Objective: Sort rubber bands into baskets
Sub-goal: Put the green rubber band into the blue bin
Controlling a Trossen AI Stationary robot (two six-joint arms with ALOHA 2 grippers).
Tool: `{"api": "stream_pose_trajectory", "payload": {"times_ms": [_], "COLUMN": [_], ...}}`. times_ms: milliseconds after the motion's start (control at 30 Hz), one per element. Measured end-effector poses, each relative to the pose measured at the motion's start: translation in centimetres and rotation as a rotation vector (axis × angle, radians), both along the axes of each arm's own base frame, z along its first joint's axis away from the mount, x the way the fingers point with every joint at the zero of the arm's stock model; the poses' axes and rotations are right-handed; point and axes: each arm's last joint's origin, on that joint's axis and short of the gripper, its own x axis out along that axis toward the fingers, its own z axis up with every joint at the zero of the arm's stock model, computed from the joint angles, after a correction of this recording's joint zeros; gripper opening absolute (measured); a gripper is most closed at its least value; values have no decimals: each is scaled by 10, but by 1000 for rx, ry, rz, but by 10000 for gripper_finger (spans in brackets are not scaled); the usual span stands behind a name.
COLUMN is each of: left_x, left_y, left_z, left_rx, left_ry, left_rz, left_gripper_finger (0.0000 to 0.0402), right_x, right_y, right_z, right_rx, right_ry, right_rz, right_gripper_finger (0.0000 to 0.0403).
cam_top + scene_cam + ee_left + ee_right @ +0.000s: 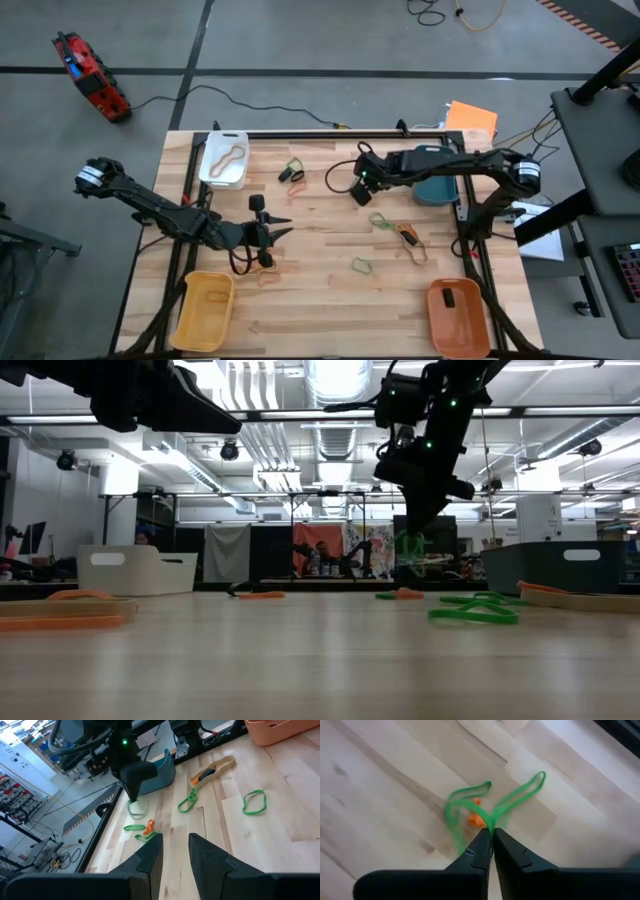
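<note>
My right gripper (358,193) hangs above the table's far middle, shut on a green rubber band (515,795), which dangles clear of the wood in the low view (410,546). A green and an orange band (141,828) lie on the table below it. My left gripper (283,232) hovers open left of centre with nothing between its fingers (150,857). More bands lie loose: green (381,220), tan with orange (411,242), green (362,265), orange (268,270). The baskets sit at the corners: white (212,170), teal (437,190), yellow (205,312), orange (458,320). My right gripper pinches the green band between its two fingertips (485,837), at a point where its strands cross (492,822). The fingers slant steeply down from above. The band is lifted clear of the table and hangs slack below the fingertips (135,810).
The white basket holds a tan band (228,157). Black cables (340,175) trail over the far side of the table. Bare wood lies between the yellow and orange baskets along the near edge (330,320).
</note>
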Motion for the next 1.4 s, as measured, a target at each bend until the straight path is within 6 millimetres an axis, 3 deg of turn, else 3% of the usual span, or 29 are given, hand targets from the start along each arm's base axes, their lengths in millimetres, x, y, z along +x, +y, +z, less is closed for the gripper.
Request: {"api": "stream_pose_trajectory", "payload": {"times_ms": [400, 600, 933, 1200, 1400], "left_x": [0, 0, 0, 0, 0], "left_y": [0, 0, 0, 0, 0], "left_z": [0, 0, 0, 0, 0], "left_rx": [0, 0, 0, 0, 0], "left_ry": [0, -1, 0, -1, -1], "left_rz": [0, 0, 0, 0, 0], "left_gripper_finger": [78, 78, 78, 78, 78], "right_x": [4, 4, 6, 14, 21], "right_y": [-2, 0, 9, 17, 15], "right_z": [-10, -12, -35, -69, -78], "right_rx": [-10, -3, 75, 115, 70], "right_ry": [39, 36, -50, 22, 53], "right_rz": [4, 24, 96, 201, 233], "right_gripper_finger": [120, 152, 160, 160, 164]}}
